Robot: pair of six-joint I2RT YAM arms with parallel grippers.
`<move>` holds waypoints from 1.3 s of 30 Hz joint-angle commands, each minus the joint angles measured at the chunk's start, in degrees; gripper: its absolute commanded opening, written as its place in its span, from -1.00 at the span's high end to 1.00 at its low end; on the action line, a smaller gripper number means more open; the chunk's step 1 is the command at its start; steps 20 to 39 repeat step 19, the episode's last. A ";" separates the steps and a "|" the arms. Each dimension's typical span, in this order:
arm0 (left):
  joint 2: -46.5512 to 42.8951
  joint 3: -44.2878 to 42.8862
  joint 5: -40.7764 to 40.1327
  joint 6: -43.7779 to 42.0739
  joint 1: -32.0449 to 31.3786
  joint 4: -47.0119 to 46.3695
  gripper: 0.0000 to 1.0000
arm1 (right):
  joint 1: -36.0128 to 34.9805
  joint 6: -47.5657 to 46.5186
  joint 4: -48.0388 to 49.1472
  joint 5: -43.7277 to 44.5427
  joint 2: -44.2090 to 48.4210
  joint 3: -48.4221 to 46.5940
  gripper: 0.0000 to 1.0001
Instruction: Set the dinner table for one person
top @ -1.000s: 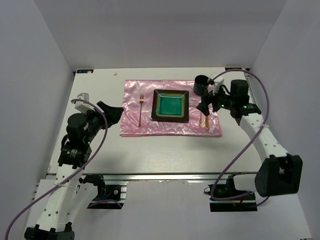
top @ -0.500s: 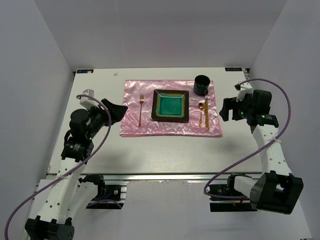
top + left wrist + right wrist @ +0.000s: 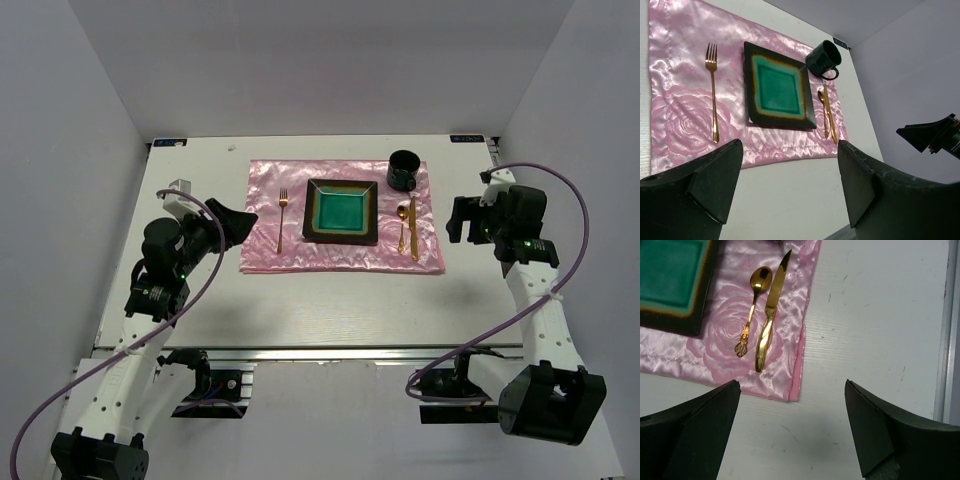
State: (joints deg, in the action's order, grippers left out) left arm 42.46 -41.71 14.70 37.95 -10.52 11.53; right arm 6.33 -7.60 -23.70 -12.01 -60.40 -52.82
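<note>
In the top view, we are seeing the right gripper (image 3: 458, 219) pulling back. 1 second ago it was hanging over the cutlery beside the dark round mug (image 3: 403, 169). Now it is hovering off the right edge of the shiny pink rectangular placemat (image 3: 340, 256), above bare worktop (image 3: 330, 300). This large flat white rectangular worktop is stretching under everything, from the arm bases to the far wall. The left gripper (image 3: 237, 227) is staying just off the mat's left edge, having shifted only slightly.

On the mat, the square dark-rimmed green plate (image 3: 341, 211) is sitting in the centre. The slim gold fork (image 3: 282, 220) is lying to its left, and the gold spoon (image 3: 402, 222) and gold knife (image 3: 413, 228) are lying to its right, with the mug at the far right corner.

From the left wrist, we are seeing that gripper's 2 fingers spread wide with nothing between them, and the whole setting lying ahead.

From the right wrist, the fingers are likewise spread and empty. The spoon and knife are lying side by side on the mat, close but apparently not touching.

We are judging that the place setting is complete and both arms are retiring.
</note>
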 commanded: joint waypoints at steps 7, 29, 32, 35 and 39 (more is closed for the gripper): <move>0.08 -0.12 0.24 -0.60 -0.02 -0.54 -0.72 | 0.18 0.04 3.40 -0.12 2.13 1.93 -0.79; 0.34 0.23 -0.28 -0.86 -0.02 -1.25 -0.72 | 0.18 0.56 3.84 -1.70 -0.24 1.05 -0.79; 0.34 0.23 -0.28 -0.86 -0.02 -1.25 -0.72 | 0.18 0.56 3.84 -1.70 -0.24 1.05 -0.79; 0.34 0.23 -0.28 -0.86 -0.02 -1.25 -0.72 | 0.18 0.56 3.84 -1.70 -0.24 1.05 -0.79; 0.34 0.23 -0.28 -0.86 -0.02 -1.25 -0.72 | 0.18 0.56 3.84 -1.70 -0.24 1.05 -0.79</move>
